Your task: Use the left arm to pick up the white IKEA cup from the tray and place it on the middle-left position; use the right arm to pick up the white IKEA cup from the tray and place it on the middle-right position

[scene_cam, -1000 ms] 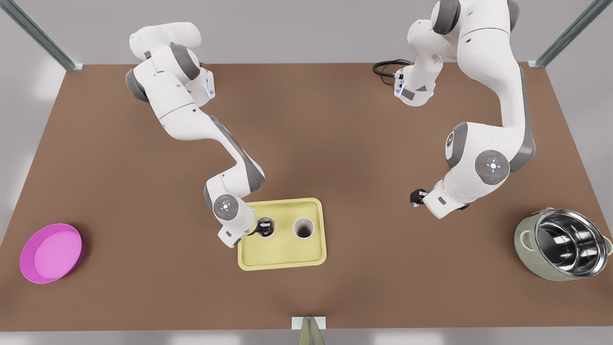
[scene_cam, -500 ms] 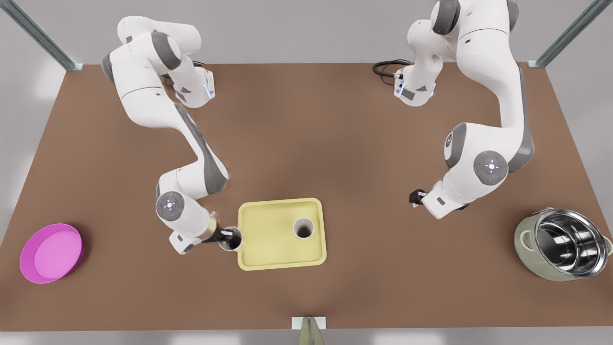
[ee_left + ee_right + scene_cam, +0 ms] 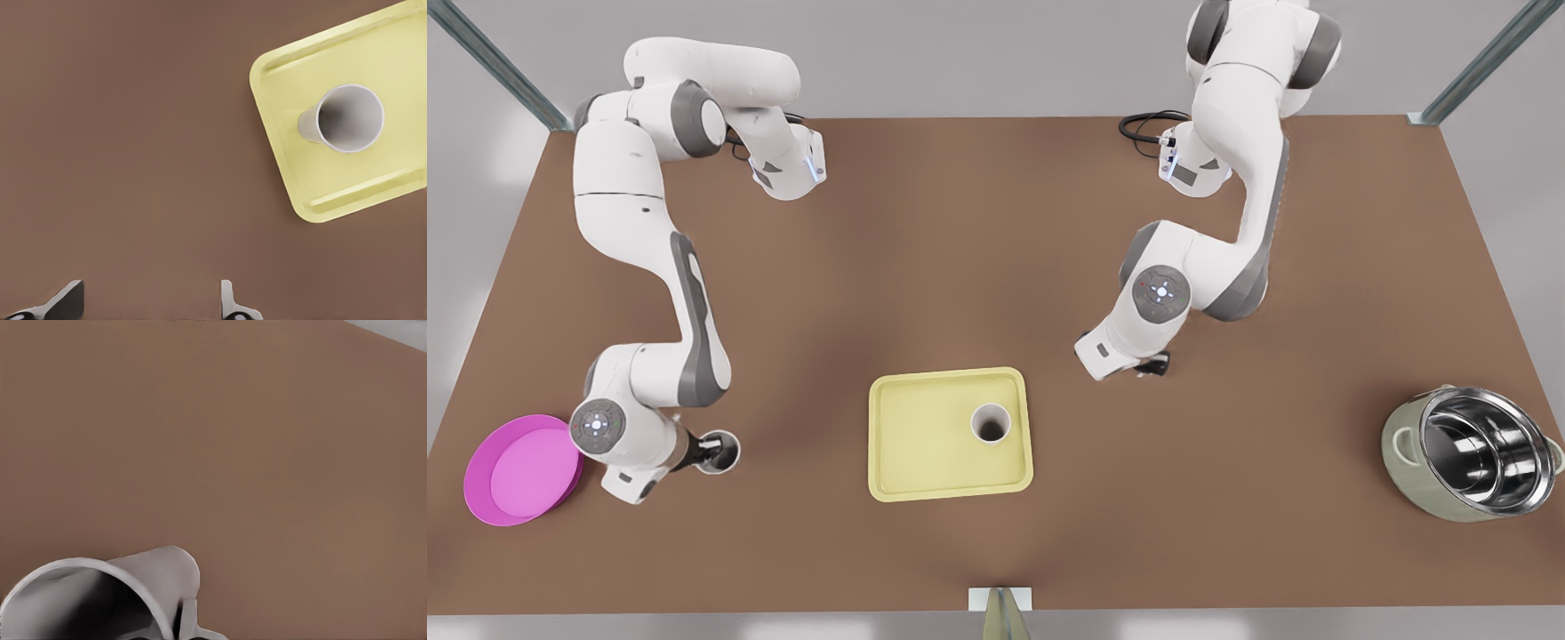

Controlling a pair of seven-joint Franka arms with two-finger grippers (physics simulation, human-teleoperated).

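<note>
One white cup (image 3: 991, 423) stands upright in the pale yellow tray (image 3: 925, 444) at the table's middle front. The other white cup (image 3: 723, 452) is off the tray toward the front view's left, next to the magenta plate; my right gripper (image 3: 710, 452) is shut on its rim. The right wrist view shows that cup (image 3: 100, 600) close up, with one finger (image 3: 189, 617) against its wall. My left gripper (image 3: 1152, 363) hangs open and holds nothing, behind and to the front view's right of the tray. The left wrist view shows the open left gripper (image 3: 150, 290), the tray (image 3: 400, 170) and its cup (image 3: 347, 119).
A magenta plate (image 3: 520, 469) lies at the front view's left edge, right beside the right arm's wrist. A steel pot (image 3: 1476, 453) stands at the front right. Black cables (image 3: 1143, 129) lie at the back by the arm base.
The right gripper has carried its cup out of the tray and leftward to beside the magenta plate. The left arm has swung in toward the tray from the front view's right.
</note>
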